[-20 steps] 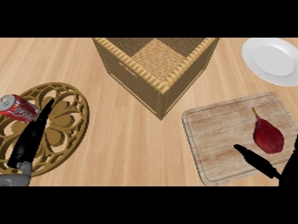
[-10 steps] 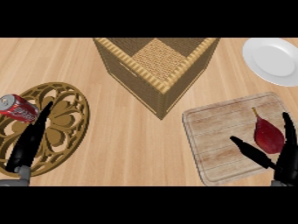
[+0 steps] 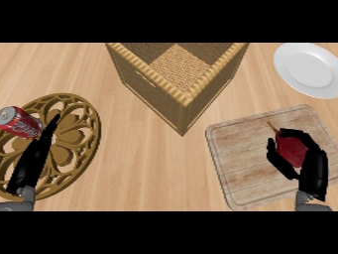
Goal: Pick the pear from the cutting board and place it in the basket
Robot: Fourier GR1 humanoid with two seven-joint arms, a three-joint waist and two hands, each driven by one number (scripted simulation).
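- While the pear [image 3: 292,150] lies on the cutting board [image 3: 241,149], right hand [image 3: 314,168] sits over it, fingers [image 3: 297,134] and thumb curled round the dark red fruit.
- Left hand [image 3: 32,158] lies flat over a round wooden trivet [image 3: 80,124], fingers straight, holding nothing; soda can [image 3: 18,122] just beside the tips.
- Basket [image 3: 157,82] stands mid-surface [image 3: 142,168], apart from the board; white plate [image 3: 312,69] at far right.

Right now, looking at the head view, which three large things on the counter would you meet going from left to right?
Trivet → basket → cutting board
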